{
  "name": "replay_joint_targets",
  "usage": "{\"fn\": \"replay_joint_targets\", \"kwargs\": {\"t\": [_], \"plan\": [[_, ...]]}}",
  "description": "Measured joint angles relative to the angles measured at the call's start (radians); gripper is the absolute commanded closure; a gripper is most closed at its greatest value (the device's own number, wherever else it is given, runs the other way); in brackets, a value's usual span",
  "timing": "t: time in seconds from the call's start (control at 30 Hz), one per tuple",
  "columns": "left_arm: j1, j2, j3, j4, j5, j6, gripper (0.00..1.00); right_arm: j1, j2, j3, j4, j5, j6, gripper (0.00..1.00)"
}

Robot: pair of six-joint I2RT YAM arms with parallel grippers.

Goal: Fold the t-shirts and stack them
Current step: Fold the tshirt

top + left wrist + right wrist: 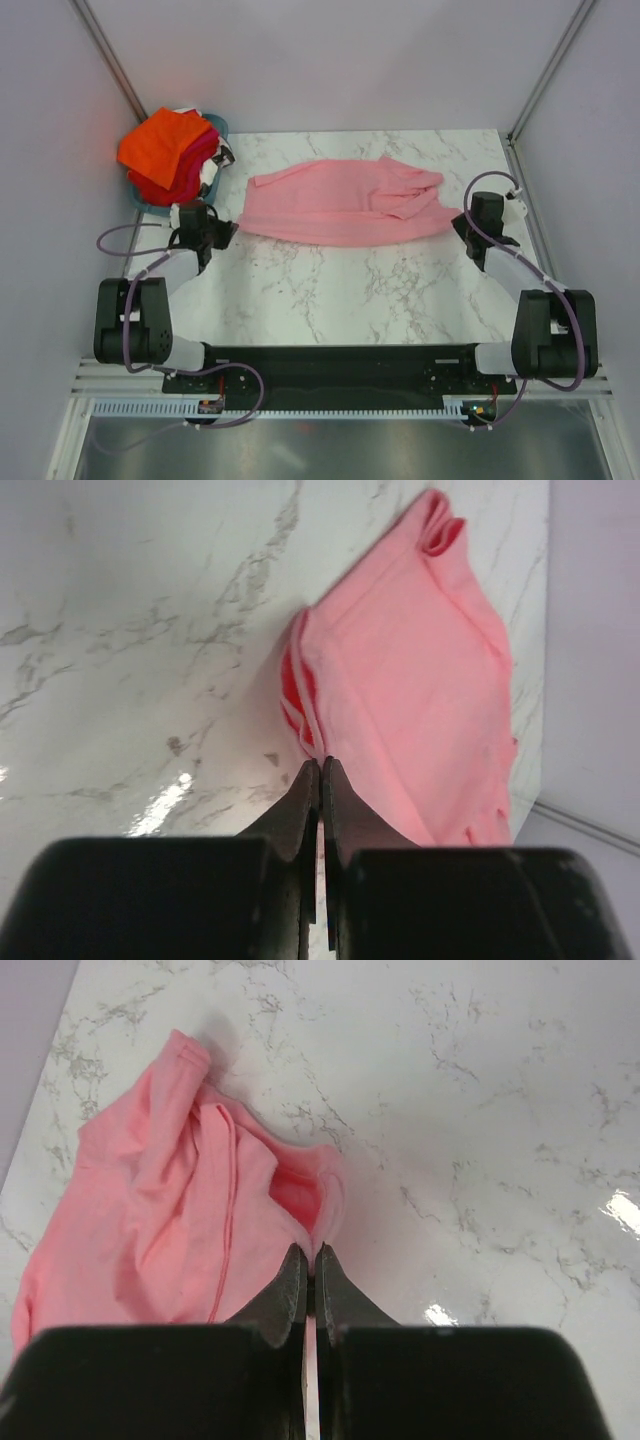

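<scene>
Your light pink t-shirt [345,205] lies on the far half of the worktop [340,290], with its near edge held up between your claws. It is stretched out left to right in a long band, with its cloth bunched and creased toward the right end. Your left claw [232,228] sits at the shirt's left end. The left wrist view shows its jaws pressed together with the layered pink edge caught at their tips. Your right claw [458,225] sits at the opposite end. Its jaws are also closed tight, and in the right wrist view a strip of pink cloth runs down between them. Both arms reach low over the worktop, well apart from each other.

At the far left corner you have a heap of an orange t-shirt [160,140] on top, with a red t-shirt [152,186] and a magenta t-shirt [196,158] under it. They are piled in a teal basket [219,126] whose rim only just shows.

The worktop is glossy white with grey marble veining, and it catches bright spots of light near the claws. Plain pale walls [330,60] enclose it on three sides, with metal posts [110,55] rising at the back corners. At the near edge both arm bases stand on a black base plate [330,358].
</scene>
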Motion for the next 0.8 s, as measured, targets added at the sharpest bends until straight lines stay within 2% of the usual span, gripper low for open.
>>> {"fn": "replay_joint_targets", "kwargs": {"t": [0.27, 0.6, 0.8], "plan": [[-0.002, -0.159, 0.192, -0.187, 0.009, 0.012, 0.98, 0.000, -0.090, 0.219, -0.171, 0.003, -0.039, 1.00], [-0.002, -0.449, 0.390, -0.431, 0.017, 0.032, 0.98, 0.000, -0.426, 0.387, -0.367, 0.009, -0.087, 1.00], [-0.002, -0.599, 0.569, -0.521, -0.008, 0.051, 0.98, 0.000, -0.585, 0.549, -0.381, 0.028, -0.121, 0.99]]}}
